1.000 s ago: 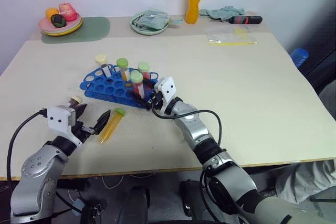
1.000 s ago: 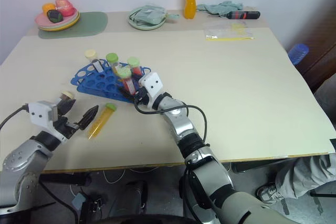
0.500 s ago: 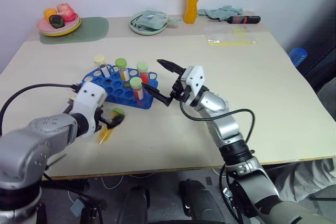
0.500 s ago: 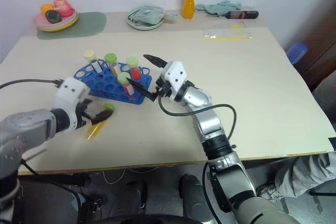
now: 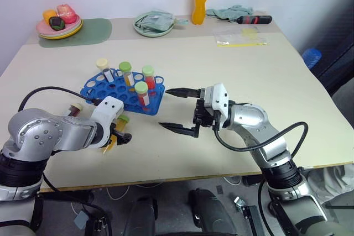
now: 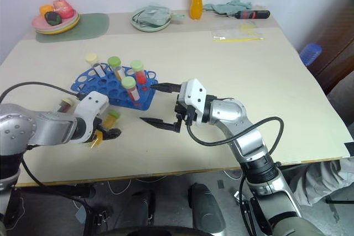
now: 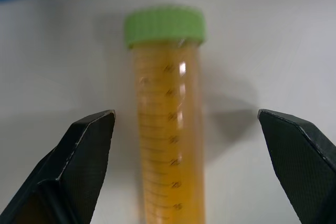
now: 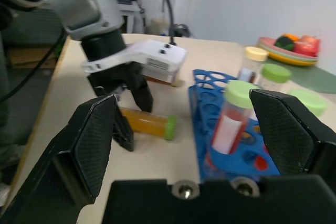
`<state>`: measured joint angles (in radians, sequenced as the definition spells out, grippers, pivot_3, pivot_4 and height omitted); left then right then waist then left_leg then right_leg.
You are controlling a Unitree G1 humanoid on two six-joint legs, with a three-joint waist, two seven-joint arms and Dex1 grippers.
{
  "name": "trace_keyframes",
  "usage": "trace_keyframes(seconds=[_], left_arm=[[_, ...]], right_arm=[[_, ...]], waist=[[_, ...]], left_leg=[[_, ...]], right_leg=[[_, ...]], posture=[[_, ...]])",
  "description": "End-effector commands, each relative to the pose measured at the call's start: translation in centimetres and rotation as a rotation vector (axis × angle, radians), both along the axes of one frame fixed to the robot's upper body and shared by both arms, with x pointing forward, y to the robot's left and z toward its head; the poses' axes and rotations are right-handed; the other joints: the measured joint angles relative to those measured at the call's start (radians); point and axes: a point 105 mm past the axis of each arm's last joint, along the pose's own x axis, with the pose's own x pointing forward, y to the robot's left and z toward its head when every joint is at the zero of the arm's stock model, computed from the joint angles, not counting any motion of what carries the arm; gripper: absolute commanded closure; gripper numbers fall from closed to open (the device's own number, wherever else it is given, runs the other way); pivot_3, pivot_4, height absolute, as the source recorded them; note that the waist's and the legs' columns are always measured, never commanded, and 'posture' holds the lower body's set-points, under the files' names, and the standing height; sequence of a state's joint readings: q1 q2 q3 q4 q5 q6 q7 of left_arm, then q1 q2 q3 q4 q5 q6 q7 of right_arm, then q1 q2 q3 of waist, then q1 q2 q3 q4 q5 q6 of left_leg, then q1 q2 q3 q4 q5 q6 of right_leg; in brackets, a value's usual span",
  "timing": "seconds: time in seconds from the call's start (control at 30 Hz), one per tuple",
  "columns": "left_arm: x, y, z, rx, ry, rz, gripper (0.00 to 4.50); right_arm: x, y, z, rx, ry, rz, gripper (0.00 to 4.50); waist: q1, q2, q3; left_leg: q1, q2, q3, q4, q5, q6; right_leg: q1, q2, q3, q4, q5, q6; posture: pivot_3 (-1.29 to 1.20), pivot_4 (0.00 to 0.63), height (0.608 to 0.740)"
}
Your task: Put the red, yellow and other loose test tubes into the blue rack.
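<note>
The blue rack [image 5: 119, 92] stands left of centre with several capped test tubes upright in it, among them a red one [image 5: 148, 75]. A yellow tube with a green cap [image 7: 168, 129] lies on the table in front of the rack. My left gripper [image 7: 184, 116] points down over it, open, with a finger [image 7: 89, 150] on each side and neither touching. A dark maroon tube with a cream cap [image 5: 74, 108] lies behind my left arm. To the right of the rack my right gripper [image 5: 167, 109] hovers level, open and empty, pointing at the rack.
Along the far edge stand a plate of fruit [image 5: 58, 23] on a green mat [image 5: 97, 29], a green plate with a cloth [image 5: 155, 24], an orange drink bottle [image 5: 202, 1], a teal cloth [image 5: 232, 11] and a screwdriver [image 5: 257, 19]. A plastic bag [image 5: 240, 38] lies nearby.
My left gripper swung in and tipped downward until it straddled the yellow tube. My right gripper drew back from the rack towards the right, open, leaving the tubes standing.
</note>
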<state>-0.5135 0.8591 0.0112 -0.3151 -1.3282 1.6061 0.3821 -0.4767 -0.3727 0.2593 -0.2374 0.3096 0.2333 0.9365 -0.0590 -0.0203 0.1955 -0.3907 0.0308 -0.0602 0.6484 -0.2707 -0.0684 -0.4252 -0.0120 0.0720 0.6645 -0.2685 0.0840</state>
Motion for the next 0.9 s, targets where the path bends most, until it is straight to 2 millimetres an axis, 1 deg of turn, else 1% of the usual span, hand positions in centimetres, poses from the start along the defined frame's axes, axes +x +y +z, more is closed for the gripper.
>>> trace_keyframes(seconds=[0.03,0.17,0.23,0.3,0.33,0.37,0.43,0.47,0.5,0.57,0.6,0.63,0.67,0.73,0.8,0.83,0.9], left_arm=[[0.1,0.3,0.6,0.025,-0.010,0.011,1.76],[0.0,0.8,1.0,0.028,-0.020,0.035,3.67],[-0.3,1.2,1.7,0.031,-0.032,0.025,3.67],[-0.5,2.6,2.6,-0.008,-0.050,0.083,3.67],[-0.5,3.2,3.5,-0.007,-0.102,0.104,3.67],[-0.4,3.5,4.7,-0.009,-0.175,0.114,3.67],[-0.6,3.0,7.0,-0.109,-0.298,0.072,3.67],[-0.6,2.3,8.9,-0.170,-0.420,0.022,3.67],[-0.8,1.9,10.5,-0.192,-0.530,-0.028,3.67],[-0.8,1.9,12.7,-0.205,-0.707,-0.063,3.67],[-0.5,2.1,13.4,-0.220,-0.776,-0.054,3.67],[0.3,2.4,13.9,-0.212,-0.861,-0.013,3.67],[1.1,2.6,14.2,-0.190,-0.933,0.034,3.67],[2.3,1.9,14.4,-0.189,-1.087,0.097,3.67],[3.3,1.2,13.0,-0.100,-1.183,0.133,3.67],[3.5,0.6,12.5,-0.089,-1.225,0.125,3.67],[4.1,-0.3,10.8,-0.102,-1.227,0.111,3.67]], right_arm=[[-0.7,0.4,0.7,0.007,-0.042,0.017,0.00],[-0.8,0.4,0.7,0.006,-0.041,0.014,0.00],[-0.8,0.4,0.7,0.006,-0.043,0.011,0.00],[-0.7,0.3,0.8,0.007,-0.044,0.007,0.00],[-0.7,0.3,0.8,0.007,-0.044,0.006,0.00],[-0.6,0.2,0.8,0.008,-0.043,0.005,0.00],[-0.6,0.2,0.8,0.008,-0.042,0.004,0.00],[-0.6,0.1,0.8,0.008,-0.039,0.003,0.00],[-0.6,0.1,0.8,0.009,-0.037,0.001,0.00],[-0.4,0.1,0.8,0.013,-0.030,-0.003,0.00],[-0.3,0.0,0.8,0.016,-0.026,-0.006,0.00],[-0.2,0.0,0.8,0.020,-0.023,-0.010,0.00],[-0.1,0.1,0.8,0.022,-0.021,-0.015,0.00],[0.1,0.1,0.8,0.027,-0.019,-0.026,0.00],[0.3,0.1,0.7,0.032,-0.016,-0.040,0.00],[0.4,0.1,0.7,0.033,-0.014,-0.046,0.00],[0.5,-0.1,0.7,0.032,-0.013,-0.063,0.00]], waist=[[0.004,0.000,0.000],[0.012,0.000,0.000],[0.015,0.000,0.000],[0.013,0.000,0.000],[0.012,0.000,0.000],[0.014,0.000,0.000],[0.016,0.000,0.000],[0.017,0.000,0.000],[0.018,0.000,0.000],[0.021,0.000,0.000],[0.024,0.000,0.000],[0.024,0.000,0.000],[0.025,0.001,0.000],[0.028,0.000,-0.001],[0.028,-0.001,-0.001],[0.027,-0.001,-0.001],[0.025,-0.001,-0.001]], left_leg=[[0.000,0.000,0.000,0.000,0.000,0.000],[0.000,0.000,0.000,0.000,0.000,0.000],[0.000,0.000,0.000,0.000,0.000,-0.001],[0.000,0.000,0.001,0.000,0.001,-0.001],[0.000,0.000,0.001,0.000,0.001,-0.001],[0.000,0.000,0.001,0.000,0.001,-0.001],[0.000,0.000,0.001,0.000,0.001,-0.001],[-0.001,0.000,0.001,0.000,0.001,-0.002],[-0.001,0.000,0.001,0.000,0.002,-0.003],[-0.001,0.000,0.002,-0.001,0.003,-0.006],[-0.001,-0.001,0.002,-0.001,0.003,-0.006],[-0.001,-0.001,0.002,-0.001,0.003,-0.006],[-0.001,-0.001,0.002,-0.001,0.003,-0.006],[0.000,-0.001,0.002,-0.001,0.003,-0.006],[0.000,-0.001,0.002,0.000,0.003,-0.006],[-0.001,-0.001,0.002,0.000,0.003,-0.006],[-0.001,-0.001,0.002,-0.001,0.003,-0.006]], right_leg=[[0.000,0.000,0.000,0.000,0.000,0.000],[0.000,0.000,0.000,0.000,0.000,0.000],[0.000,0.000,0.000,0.000,0.000,0.000],[0.000,0.000,0.000,0.000,0.000,0.000],[0.000,0.000,0.000,0.000,0.000,0.000],[-0.001,0.000,0.000,0.000,0.000,0.000],[-0.001,0.000,0.000,0.000,0.000,0.000],[-0.001,0.000,0.000,-0.001,0.000,0.000],[-0.001,0.000,0.000,-0.001,0.000,0.000],[-0.001,-0.001,0.000,-0.002,0.000,0.000],[-0.001,-0.001,0.000,-0.002,0.000,-0.001],[-0.001,-0.001,0.000,-0.002,0.000,-0.001],[0.000,-0.001,0.000,-0.002,0.000,-0.001],[0.001,-0.001,0.000,-0.003,0.000,0.000],[0.002,0.000,0.000,-0.003,0.000,0.000],[0.002,0.000,0.000,-0.004,0.000,0.000],[0.001,-0.001,0.001,-0.003,0.000,0.000]], posture=[[0.00,0.150,0.740],[0.00,0.150,0.740],[0.00,0.150,0.740],[0.00,0.150,0.740],[0.00,0.150,0.740],[0.00,0.150,0.740],[0.00,0.150,0.740],[0.00,0.150,0.740],[0.00,0.150,0.740],[0.00,0.150,0.740],[0.00,0.150,0.740],[0.00,0.150,0.740],[0.00,0.150,0.740],[0.00,0.150,0.740],[0.00,0.150,0.740],[0.00,0.150,0.740],[0.00,0.150,0.740]])
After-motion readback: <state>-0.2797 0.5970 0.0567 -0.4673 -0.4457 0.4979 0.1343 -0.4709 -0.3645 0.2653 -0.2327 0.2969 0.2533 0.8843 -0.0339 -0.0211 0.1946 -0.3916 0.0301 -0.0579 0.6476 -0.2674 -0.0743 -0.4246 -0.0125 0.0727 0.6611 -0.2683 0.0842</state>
